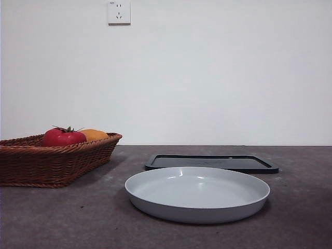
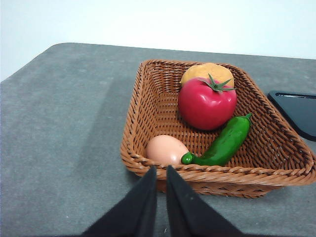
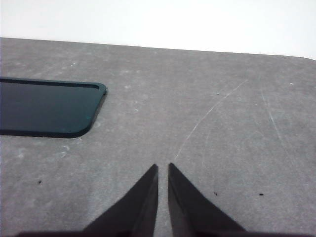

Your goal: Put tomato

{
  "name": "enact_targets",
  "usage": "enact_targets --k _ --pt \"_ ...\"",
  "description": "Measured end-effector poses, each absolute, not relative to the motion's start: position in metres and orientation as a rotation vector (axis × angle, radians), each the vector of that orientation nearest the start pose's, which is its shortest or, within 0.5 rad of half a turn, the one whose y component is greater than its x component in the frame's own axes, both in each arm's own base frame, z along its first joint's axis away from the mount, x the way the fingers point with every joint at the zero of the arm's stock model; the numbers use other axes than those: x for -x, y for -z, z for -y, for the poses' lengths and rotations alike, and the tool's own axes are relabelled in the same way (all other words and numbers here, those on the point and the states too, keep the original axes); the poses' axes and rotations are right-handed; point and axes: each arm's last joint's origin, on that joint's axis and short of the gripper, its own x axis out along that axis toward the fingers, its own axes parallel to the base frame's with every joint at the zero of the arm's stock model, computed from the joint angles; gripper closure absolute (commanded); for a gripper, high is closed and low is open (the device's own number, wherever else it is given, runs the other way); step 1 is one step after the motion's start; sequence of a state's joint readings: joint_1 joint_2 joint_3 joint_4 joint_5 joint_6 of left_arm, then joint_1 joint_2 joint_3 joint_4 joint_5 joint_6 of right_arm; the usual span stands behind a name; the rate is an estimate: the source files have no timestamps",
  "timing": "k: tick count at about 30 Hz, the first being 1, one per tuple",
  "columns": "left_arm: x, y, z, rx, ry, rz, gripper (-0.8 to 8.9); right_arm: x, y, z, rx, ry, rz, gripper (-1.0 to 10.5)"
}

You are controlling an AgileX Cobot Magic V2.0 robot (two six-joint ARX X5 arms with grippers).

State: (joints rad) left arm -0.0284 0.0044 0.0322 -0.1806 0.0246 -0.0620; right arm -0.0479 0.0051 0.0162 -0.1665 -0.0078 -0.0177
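Note:
The glossy red tomato (image 2: 207,102) with its green calyx lies in the brown wicker basket (image 2: 143,103); the front view shows the tomato (image 1: 63,137) peeking over the basket (image 1: 52,163) rim at the left. My left gripper (image 2: 161,170) hovers just outside the basket's near rim, shut and holding nothing. My right gripper (image 3: 163,168) is shut over bare grey table, beside the black tray (image 3: 47,106). Neither arm shows in the front view.
An orange-yellow fruit (image 2: 206,72), a green pepper (image 2: 222,143) and a pale egg (image 2: 166,149) share the basket. A grey plate (image 1: 197,193) sits centre front, with the flat black tray (image 1: 211,162) behind it. A wall stands behind the table.

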Motion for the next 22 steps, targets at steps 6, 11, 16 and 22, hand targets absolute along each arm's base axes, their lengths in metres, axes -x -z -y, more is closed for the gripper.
enact_targets --k 6,11,16,22 --pt "-0.0947 -0.1567 0.0034 0.061 0.048 -0.154 7.84 -0.0958 -0.1526 0.0044 0.013 0.039 -0.156 9.2" --pt "-0.0947 -0.1567 0.0034 0.062 0.048 -0.154 7.86 -0.0958 -0.1526 0.0044 0.013 0.039 -0.156 9.2" --pt "-0.0948 -0.1570 0.0034 0.062 0.048 -0.152 7.98 -0.0958 -0.1525 0.0043 -0.026 0.040 -0.155 9.3" --pt "-0.0953 -0.1645 0.0034 0.069 0.050 -0.083 7.98 -0.0961 -0.1547 0.0032 -0.130 0.006 -0.134 9.3"
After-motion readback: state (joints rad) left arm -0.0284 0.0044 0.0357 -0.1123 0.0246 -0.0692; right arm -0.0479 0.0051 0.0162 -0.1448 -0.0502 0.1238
